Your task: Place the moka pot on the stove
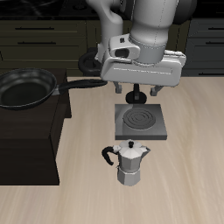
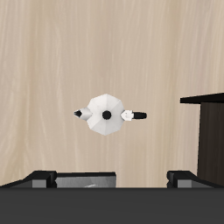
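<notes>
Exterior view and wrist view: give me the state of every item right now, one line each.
moka pot: upright on the table, lid on, nearer the front edge than the stove, not held.
stove: burner bare, nothing on it.
gripper: above the stove, holding nothing; open or shut unclear.
frying pan: resting on the black cabinet, empty.

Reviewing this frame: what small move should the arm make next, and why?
Probably lower the gripper toward the moka pot, nudging nearer the table's front edge. The pot stands ungrasped on the table, in front of the stove, and the wrist view shows it from above, apart from the fingers.
</notes>
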